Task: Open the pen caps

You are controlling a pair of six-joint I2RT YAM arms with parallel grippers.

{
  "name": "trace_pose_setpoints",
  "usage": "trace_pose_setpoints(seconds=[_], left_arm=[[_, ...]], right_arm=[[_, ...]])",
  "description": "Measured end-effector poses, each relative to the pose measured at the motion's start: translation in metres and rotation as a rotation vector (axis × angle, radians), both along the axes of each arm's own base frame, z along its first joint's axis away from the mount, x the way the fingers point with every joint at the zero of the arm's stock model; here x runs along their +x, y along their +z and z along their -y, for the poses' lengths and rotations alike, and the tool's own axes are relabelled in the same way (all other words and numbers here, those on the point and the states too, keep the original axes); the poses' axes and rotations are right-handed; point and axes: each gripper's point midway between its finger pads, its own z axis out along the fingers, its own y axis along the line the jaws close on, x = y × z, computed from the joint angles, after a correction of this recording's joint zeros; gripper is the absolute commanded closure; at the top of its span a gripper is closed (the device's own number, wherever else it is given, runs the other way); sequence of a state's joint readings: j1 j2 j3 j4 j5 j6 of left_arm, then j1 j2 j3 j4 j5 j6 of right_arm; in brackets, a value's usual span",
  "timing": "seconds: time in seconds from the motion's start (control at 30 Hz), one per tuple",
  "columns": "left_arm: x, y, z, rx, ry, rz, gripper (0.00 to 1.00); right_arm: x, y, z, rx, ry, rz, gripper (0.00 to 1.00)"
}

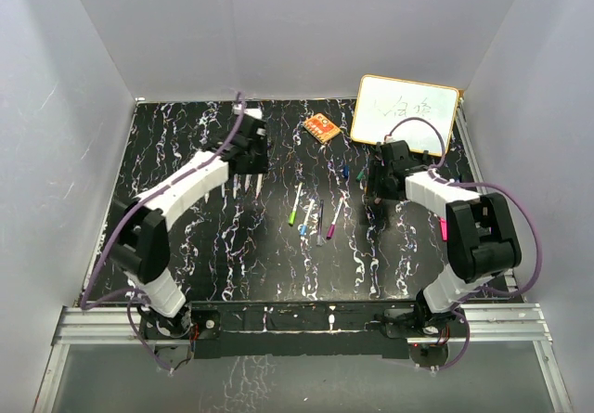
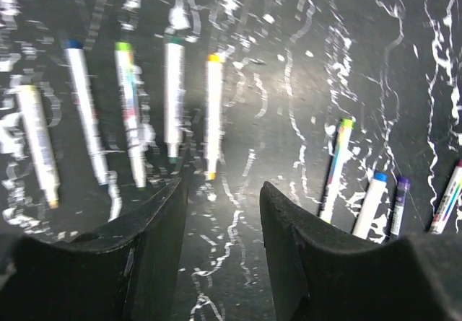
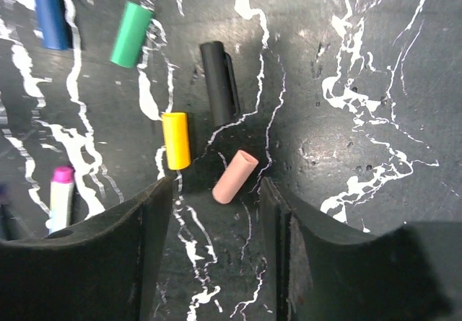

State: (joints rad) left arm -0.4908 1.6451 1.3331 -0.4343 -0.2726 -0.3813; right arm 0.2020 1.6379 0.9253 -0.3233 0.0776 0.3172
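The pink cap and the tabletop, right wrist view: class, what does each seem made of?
The pink cap looks like smooth matt plastic: even colour, hollow moulded end. The tabletop looks like glossy marble-print laminate or film, black with white veins and soft glare; real stone cannot be excluded.

L gripper (image 2: 224,223): my jaws stood apart, bare tabletop (image 2: 289,119) in the gap and straight ahead, passable. Obstr. at view left: five bare markers (image 2: 173,97) in a row; at view right: four capped markers (image 2: 337,169). R gripper (image 3: 215,242): pink cap (image 3: 234,177) lay at the mouth of my gap, yellow cap (image 3: 176,140) just beside, black cap (image 3: 219,83) beyond. Tabletop at view right was open.
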Motion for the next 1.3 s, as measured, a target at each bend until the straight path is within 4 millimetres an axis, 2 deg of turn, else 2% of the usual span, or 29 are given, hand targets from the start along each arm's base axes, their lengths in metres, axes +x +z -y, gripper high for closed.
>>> trace_pose_setpoints(seconds=[0.07, 0.13, 0.27, 0.37, 0.47, 0.73, 0.87, 1.1, 1.3], left_arm=[[-0.002, -0.014, 0.019, 0.013, -0.036, -0.030, 0.57], [-0.006, -0.035, 0.041, 0.033, -0.077, -0.070, 0.56], [-0.021, -0.070, 0.066, 0.071, -0.131, -0.139, 0.56], [-0.028, -0.084, 0.077, 0.087, -0.154, -0.167, 0.56], [-0.030, -0.091, 0.089, 0.095, -0.172, -0.176, 0.56], [-0.035, -0.097, 0.109, 0.103, -0.208, -0.176, 0.56], [-0.037, -0.101, 0.113, 0.104, -0.216, -0.179, 0.56], [-0.042, -0.123, 0.115, 0.131, -0.222, -0.217, 0.56], [-0.045, -0.125, 0.119, 0.130, -0.225, -0.219, 0.57]], right_arm=[[0.002, 0.012, -0.002, 0.016, 0.003, 0.035, 0.47], [0.006, 0.032, -0.005, 0.039, 0.011, 0.094, 0.43], [0.014, 0.077, -0.013, 0.093, 0.036, 0.231, 0.37], [0.013, 0.107, -0.020, 0.140, 0.069, 0.327, 0.37], [0.009, 0.127, -0.028, 0.184, 0.106, 0.382, 0.37], [0.003, 0.143, -0.040, 0.240, 0.160, 0.412, 0.36], [0.001, 0.146, -0.042, 0.252, 0.172, 0.416, 0.36], [0.000, 0.146, -0.044, 0.259, 0.180, 0.415, 0.36], [0.000, 0.147, -0.044, 0.261, 0.183, 0.416, 0.36]])
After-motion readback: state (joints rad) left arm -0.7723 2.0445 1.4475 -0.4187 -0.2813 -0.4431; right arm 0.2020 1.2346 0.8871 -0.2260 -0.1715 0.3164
